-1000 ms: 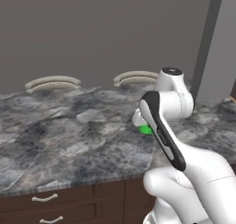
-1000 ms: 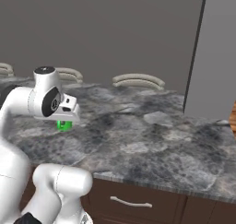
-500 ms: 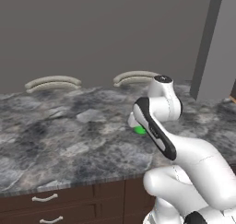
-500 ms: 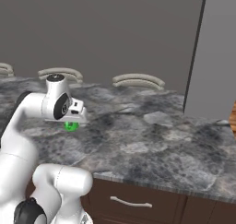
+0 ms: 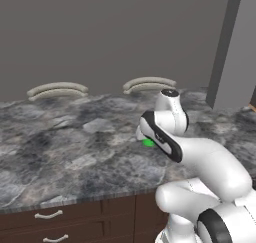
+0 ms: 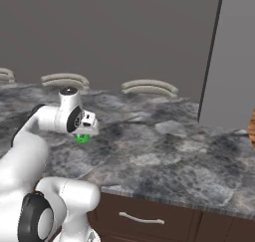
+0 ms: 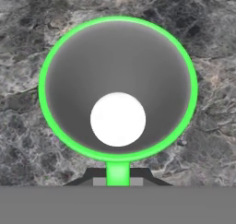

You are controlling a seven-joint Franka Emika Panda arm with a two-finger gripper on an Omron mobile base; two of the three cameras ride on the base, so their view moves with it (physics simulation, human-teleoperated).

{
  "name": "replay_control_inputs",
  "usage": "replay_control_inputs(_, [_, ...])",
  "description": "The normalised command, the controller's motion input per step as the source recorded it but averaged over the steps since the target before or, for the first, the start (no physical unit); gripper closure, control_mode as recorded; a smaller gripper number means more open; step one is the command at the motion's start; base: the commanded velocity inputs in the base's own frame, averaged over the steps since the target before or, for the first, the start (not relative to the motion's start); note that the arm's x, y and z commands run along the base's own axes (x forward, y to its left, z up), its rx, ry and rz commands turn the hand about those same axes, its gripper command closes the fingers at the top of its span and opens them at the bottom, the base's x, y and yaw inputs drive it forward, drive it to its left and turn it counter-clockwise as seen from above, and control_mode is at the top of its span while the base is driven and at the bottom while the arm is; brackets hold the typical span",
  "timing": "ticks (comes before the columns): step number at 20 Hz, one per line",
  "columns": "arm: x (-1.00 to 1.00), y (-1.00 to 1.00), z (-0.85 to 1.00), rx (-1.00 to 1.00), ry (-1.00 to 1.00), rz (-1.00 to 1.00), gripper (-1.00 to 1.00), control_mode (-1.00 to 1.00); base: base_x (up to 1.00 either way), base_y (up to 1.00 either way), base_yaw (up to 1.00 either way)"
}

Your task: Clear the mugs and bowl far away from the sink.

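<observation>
Over the middle of the grey marbled worktop [image 5: 75,152], nearer its front edge than the wall, the claw [image 7: 118,178] was pinched on the handle of the green mug [image 7: 118,87], the mug's mouth facing the hand.

Grey marbled counter [image 5: 75,152], plain grey wall [image 5: 100,32], dark wooden drawers [image 6: 149,218].

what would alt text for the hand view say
Looking straight down into a bright green mug with a grey interior and white bottom, its handle pinched between the dark fingers at the bottom edge. Mottled grey stone countertop lies beneath the mug on all sides.
</observation>
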Motion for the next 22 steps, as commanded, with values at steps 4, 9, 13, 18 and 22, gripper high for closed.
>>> replay_control_inputs(4, [0.41,0.00,-0.17,0.00,0.00,0.00,1.00,-1.00,0.00,0.00,0.00])
replay_control_inputs(9, [0.37,0.00,-0.08,0.00,0.00,0.00,1.00,-1.00,0.00,0.00,0.00])
replay_control_inputs(13, [0.39,0.00,-0.09,0.00,0.00,0.00,1.00,-1.00,0.00,0.00,0.00])
replay_control_inputs(18, [0.37,0.00,-0.26,0.00,0.00,0.00,1.00,-1.00,0.00,0.00,0.00])
replay_control_inputs(22, [0.35,0.00,-0.28,0.00,0.00,0.00,1.00,-1.00,0.00,0.00,0.00])
